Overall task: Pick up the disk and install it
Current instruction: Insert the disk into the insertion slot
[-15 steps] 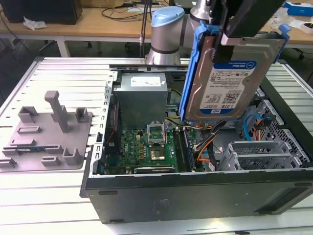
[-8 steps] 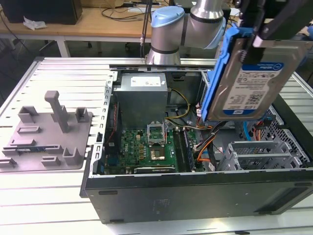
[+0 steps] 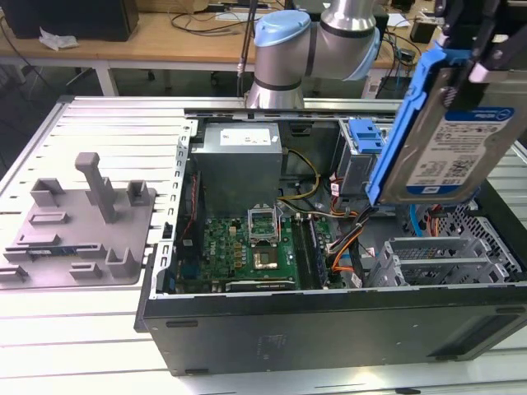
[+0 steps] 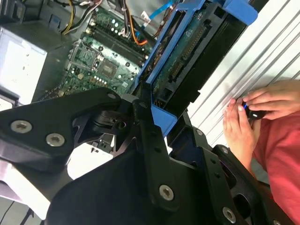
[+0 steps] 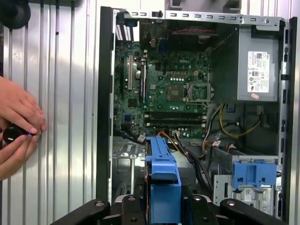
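Observation:
The disk (image 3: 457,140), a silver hard drive with a white-and-blue label in a blue plastic bracket, hangs tilted in the air over the exterior view's right end of the open computer case (image 3: 329,329). My gripper (image 3: 473,49) is shut on its upper end. In the second wrist view the disk (image 4: 187,61) shows its green circuit side, with the gripper (image 4: 157,119) clamped on the bracket. In the first wrist view the disk (image 5: 162,173) appears edge-on between the black fingers (image 5: 136,206), above the case's drive area.
Inside the case lie the motherboard (image 3: 247,247), a grey power supply box (image 3: 239,164), a small blue latch (image 3: 366,136), loose cables and a metal drive cage (image 3: 445,255). A grey fixture (image 3: 82,222) rests on the slatted table. A person's hands (image 5: 16,126) hold a small black object beside the case.

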### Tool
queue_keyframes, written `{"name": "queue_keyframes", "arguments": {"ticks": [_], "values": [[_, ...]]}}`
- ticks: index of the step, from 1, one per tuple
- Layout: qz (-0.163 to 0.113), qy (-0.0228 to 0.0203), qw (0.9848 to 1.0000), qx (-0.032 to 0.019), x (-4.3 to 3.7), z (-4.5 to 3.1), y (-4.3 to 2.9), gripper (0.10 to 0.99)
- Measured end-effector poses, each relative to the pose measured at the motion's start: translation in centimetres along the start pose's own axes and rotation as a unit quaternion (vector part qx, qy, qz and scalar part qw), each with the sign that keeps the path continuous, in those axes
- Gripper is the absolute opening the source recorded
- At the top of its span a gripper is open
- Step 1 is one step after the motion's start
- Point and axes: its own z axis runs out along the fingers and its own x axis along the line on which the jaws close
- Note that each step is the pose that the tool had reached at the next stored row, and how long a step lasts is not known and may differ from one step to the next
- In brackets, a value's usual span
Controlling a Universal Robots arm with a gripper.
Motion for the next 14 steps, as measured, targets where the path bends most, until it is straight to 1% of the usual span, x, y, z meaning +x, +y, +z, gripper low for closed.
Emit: {"name": "queue_keyframes", "arguments": {"ticks": [3, 4, 10, 12, 14], "values": [[0.0, 0.0, 1.0, 0.0, 0.11, 0.01, -1.04, 0.369], [0.0, -0.0001, 1.0, 0.0, 0.21, 0.03, -1.55, 0.369], [0.0, -0.0001, 1.0, 0.0, 0.83, 0.15, -2.79, 0.369], [0.0, -0.0001, 1.0, 0.0, 1.31, 0.31, -3.34, 0.369], [0.0, 0.0, 1.0, 0.0, 1.54, 0.41, -3.57, 0.369]]}}
